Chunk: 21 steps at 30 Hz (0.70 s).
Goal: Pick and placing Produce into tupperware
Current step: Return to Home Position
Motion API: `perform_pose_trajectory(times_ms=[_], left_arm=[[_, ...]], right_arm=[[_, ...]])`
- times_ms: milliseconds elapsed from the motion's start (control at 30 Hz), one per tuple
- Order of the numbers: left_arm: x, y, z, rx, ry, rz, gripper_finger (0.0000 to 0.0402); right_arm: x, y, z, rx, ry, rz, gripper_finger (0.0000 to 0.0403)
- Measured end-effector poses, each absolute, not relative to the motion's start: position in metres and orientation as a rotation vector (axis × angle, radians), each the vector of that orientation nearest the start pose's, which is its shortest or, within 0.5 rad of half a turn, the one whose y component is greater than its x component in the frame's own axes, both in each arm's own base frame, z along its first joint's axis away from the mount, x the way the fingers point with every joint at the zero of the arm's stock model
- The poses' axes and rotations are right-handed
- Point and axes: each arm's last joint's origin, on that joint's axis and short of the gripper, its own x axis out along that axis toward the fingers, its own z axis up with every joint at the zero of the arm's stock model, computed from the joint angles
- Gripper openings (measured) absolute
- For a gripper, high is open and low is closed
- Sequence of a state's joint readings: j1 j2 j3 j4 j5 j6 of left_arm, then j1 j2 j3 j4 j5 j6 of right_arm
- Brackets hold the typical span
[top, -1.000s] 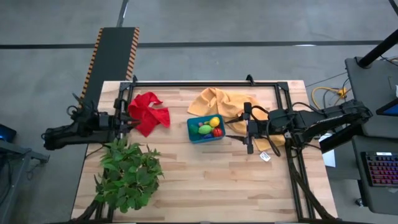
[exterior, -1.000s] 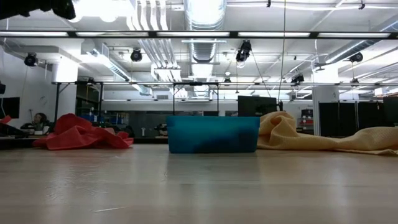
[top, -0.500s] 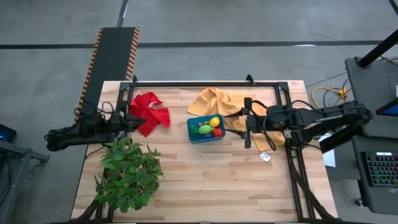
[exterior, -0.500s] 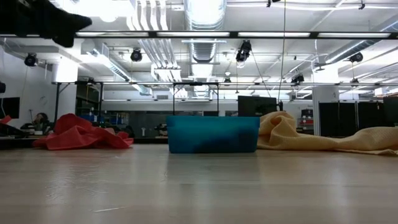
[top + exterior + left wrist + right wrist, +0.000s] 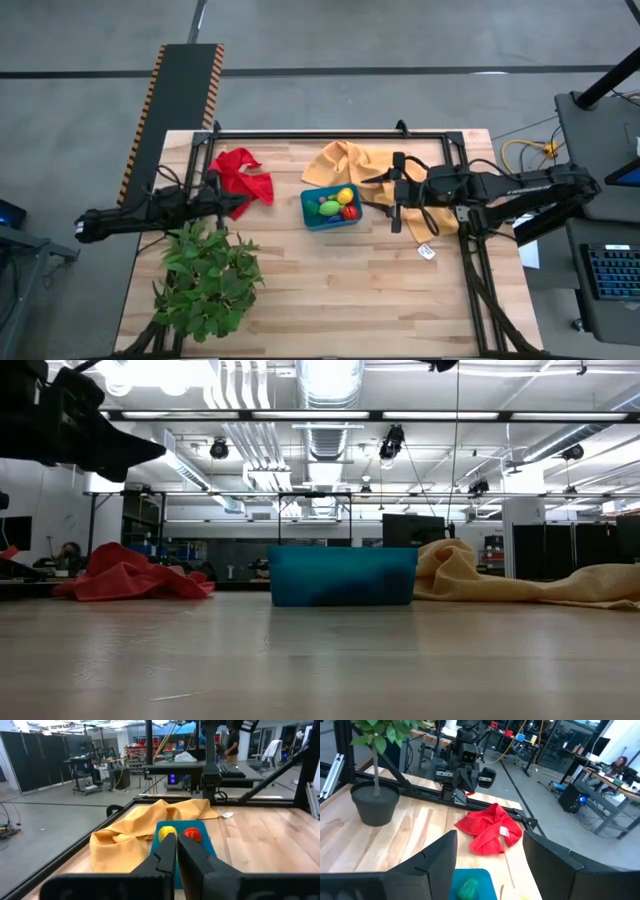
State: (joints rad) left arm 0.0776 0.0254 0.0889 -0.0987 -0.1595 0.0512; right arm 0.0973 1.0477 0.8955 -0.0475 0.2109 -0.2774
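Note:
The teal tupperware (image 5: 330, 207) stands mid-table between a red cloth (image 5: 240, 180) and a mustard cloth (image 5: 350, 165). Several produce pieces lie in it, among them a yellow one (image 5: 346, 195), a light green one (image 5: 330, 208) and a red one (image 5: 349, 212). My right gripper (image 5: 393, 205) hangs open just right of the tupperware, pointing at it, with nothing between its fingers (image 5: 440, 855). My left gripper (image 5: 236, 201) is shut and empty. It points level toward the tupperware (image 5: 200, 832) from above the red cloth's near edge, well clear of the table in the low view (image 5: 100, 445).
A big leafy potted plant (image 5: 205, 280) stands at the near left, close beside my left arm. A small white tag (image 5: 426, 252) lies right of centre. A black frame rail (image 5: 330, 133) runs along the table's far edge. Bare wood fills the near middle and right.
My left gripper has sunk toward the table and stretched toward the table's right edge, ending above the red cloth's near edge. In the low view it has dropped further into the picture at the upper left. The tupperware and the cloths have stayed put.

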Motion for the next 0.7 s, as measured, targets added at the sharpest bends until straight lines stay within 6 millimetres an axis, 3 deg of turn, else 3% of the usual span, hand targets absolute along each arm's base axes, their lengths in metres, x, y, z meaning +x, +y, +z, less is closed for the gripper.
perform_pose_trajectory(times_ms=[333, 567, 700], left_arm=[[0.098, 0.012, 0.169, 0.030, 0.036, 0.216, 0.0000], [0.097, 0.012, 0.169, 0.006, 0.034, 0.231, 0.0000], [0.098, 0.012, 0.168, 0.007, 0.038, 0.236, 0.0000]], right_arm=[[0.236, 0.018, 0.339, -0.198, 0.146, -0.020, 0.0219], [0.237, 0.018, 0.313, -0.222, 0.130, -0.022, 0.0214], [0.227, 0.018, 0.297, -0.250, 0.156, -0.017, 0.0173]])
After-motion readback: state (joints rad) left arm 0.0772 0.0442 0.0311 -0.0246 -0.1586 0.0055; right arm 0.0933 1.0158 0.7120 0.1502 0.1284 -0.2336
